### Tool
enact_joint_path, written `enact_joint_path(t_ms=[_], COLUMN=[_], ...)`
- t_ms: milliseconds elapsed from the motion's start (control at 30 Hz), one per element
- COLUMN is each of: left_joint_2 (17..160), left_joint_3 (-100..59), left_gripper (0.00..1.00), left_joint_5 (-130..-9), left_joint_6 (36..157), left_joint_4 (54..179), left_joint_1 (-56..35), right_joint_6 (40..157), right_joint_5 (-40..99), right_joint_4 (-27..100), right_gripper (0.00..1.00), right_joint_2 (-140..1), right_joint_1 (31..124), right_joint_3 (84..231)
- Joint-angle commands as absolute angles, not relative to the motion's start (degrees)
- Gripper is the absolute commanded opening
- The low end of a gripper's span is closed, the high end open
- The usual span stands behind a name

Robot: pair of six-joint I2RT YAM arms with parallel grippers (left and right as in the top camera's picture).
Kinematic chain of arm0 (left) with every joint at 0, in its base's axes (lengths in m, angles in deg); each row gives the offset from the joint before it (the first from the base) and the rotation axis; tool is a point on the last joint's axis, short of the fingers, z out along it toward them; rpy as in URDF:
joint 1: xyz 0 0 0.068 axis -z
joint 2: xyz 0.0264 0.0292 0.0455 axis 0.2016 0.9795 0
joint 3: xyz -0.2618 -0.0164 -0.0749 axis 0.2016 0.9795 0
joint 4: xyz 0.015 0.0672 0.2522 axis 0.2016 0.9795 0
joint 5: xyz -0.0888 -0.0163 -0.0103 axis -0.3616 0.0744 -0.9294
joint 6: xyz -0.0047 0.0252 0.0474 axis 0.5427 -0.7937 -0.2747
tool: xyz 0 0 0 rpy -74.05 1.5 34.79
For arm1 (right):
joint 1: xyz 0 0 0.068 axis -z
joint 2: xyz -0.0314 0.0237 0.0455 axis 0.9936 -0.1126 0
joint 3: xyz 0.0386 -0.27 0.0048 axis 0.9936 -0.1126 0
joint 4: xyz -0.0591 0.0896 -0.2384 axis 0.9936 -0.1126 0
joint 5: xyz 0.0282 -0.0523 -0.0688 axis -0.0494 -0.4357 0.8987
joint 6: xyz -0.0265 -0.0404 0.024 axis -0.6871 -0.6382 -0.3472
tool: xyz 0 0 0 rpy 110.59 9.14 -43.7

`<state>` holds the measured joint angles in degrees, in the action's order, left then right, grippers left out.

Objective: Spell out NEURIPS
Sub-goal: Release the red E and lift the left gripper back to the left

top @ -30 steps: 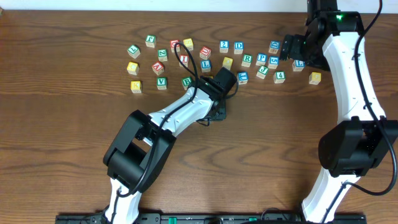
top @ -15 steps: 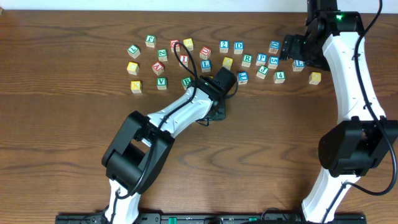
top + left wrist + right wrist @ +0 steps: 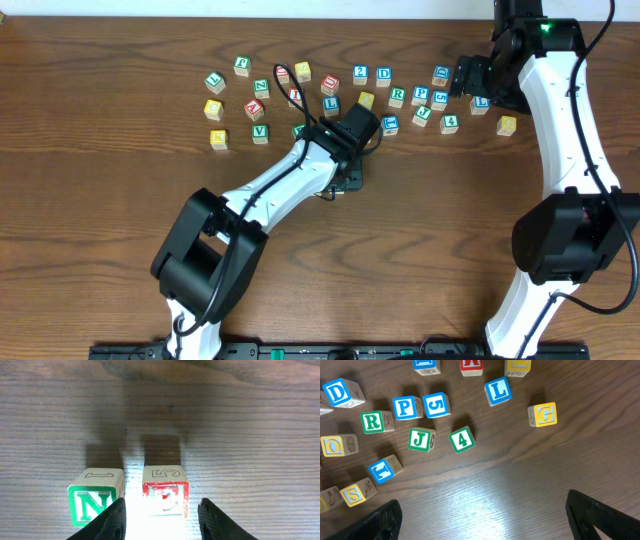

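Left fingers (image 3: 161, 510) stand a little apart, astride the red-lettered cube (image 3: 165, 491) without touching it; that cube sits just beside the N cube (image 3: 95, 501) on the worktop (image 3: 240, 420). Right fingers (image 3: 482, 507) gape wide, empty.

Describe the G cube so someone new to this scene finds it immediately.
Along the table's far side lies a scatter of letter cubes. Follow it to its right end: the G cube stands alone beyond the green 4, yellow-faced.
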<state>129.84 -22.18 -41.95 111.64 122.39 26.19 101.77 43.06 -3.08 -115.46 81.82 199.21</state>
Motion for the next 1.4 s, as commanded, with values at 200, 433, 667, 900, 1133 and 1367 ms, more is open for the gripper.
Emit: enact_joint_path(t_ms=[200, 433, 667, 900, 1133, 1367], left_joint_2=[123.72, 118.5, 112.66, 111.77, 111.77, 111.77], left_joint_3=[-22.94, -22.94, -22.94, -22.92, -22.92, -22.92], left_gripper=[0.46, 0.46, 0.46, 0.46, 0.46, 0.46], left_joint_5=[-41.25, -41.21, -41.21, -41.23, -41.23, -41.21], left_joint_6=[109.47, 105.58, 102.59, 102.19, 102.19, 102.08], left_joint_4=[123.09, 125.5, 130.57, 132.97, 134.46, 135.4], left_joint_1=[26.04, 25.39, 19.86, 15.53, 14.52, 14.41], right_joint_6=[101.73, 101.73, 101.73, 101.75, 101.75, 101.75], right_joint_5=[43.32, 43.3, 43.32, 43.32, 43.3, 43.3], right_joint_4=[-3.15, -3.15, -3.15, -3.15, -3.15, -3.15], right_gripper=[0.99, 0.99, 0.99, 0.99, 0.99, 0.99], right_joint_2=[-113.69, -113.69, -113.69, -113.69, -113.69, -113.69], right_joint_1=[81.95, 81.95, 81.95, 81.95, 81.95, 81.95], right_joint_3=[200.42, 200.42, 200.42, 200.42, 200.42, 200.42])
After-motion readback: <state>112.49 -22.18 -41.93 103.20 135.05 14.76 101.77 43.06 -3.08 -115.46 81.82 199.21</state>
